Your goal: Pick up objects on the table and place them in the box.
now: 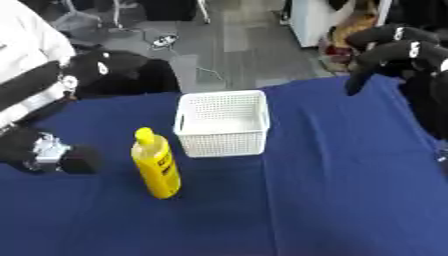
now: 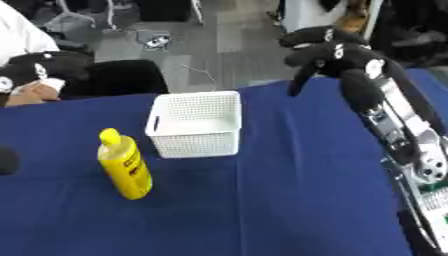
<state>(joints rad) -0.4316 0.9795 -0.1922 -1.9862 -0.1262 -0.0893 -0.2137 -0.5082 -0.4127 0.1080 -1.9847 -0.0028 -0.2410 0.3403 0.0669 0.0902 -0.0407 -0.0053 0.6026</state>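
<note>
The yellow bottle stood upright just left of the white box. The left hand, state indiscernible, was nearer; the right hand was raised, fingers curled on nothing.

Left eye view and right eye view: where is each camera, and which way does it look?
Left eye view: in the head, looking down at the blue table; the left hand shows low at left.
Right eye view: beside it, looking down too; the right hand and its arm show at right.
Both share the white basket and yellow bottle.
</note>
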